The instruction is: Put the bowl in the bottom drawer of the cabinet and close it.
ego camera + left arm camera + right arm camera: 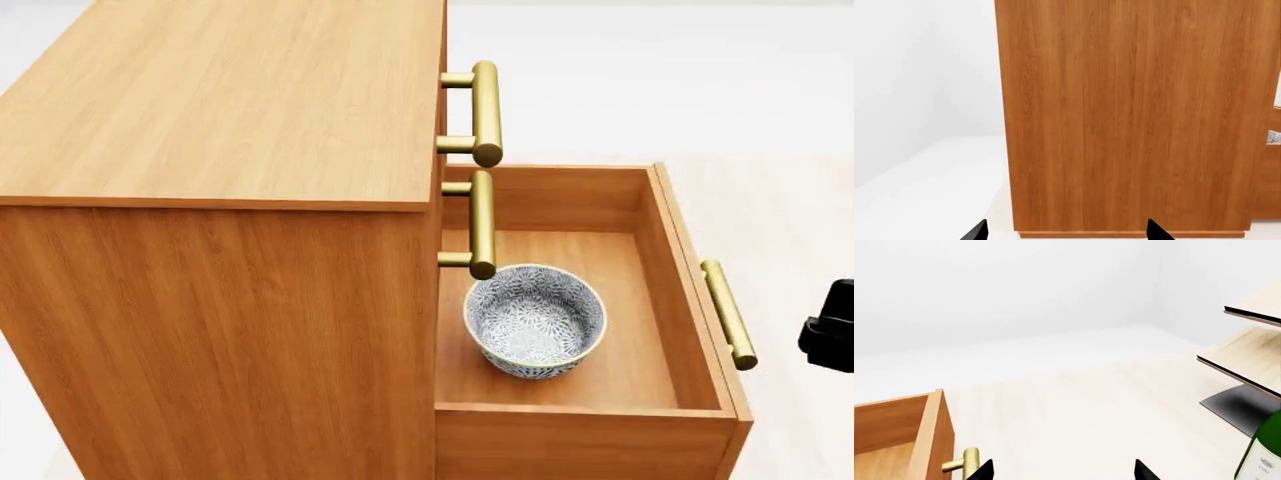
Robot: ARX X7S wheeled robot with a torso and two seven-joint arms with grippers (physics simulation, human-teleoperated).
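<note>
Bowl sits in the open bottom drawer; my right gripper, fingers spread and empty, needs to push its handle shut.

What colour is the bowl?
White with a fine grey-blue floral pattern; the bowl shows best in the head view.

The bowl, small, deep and white with a fine grey-blue floral pattern, sits upright inside the bottom drawer, near its front-left corner. That drawer stands pulled fully open from the orange-brown wood-grain cabinet, brass bar handle on its front. The two upper drawers are shut.
</note>
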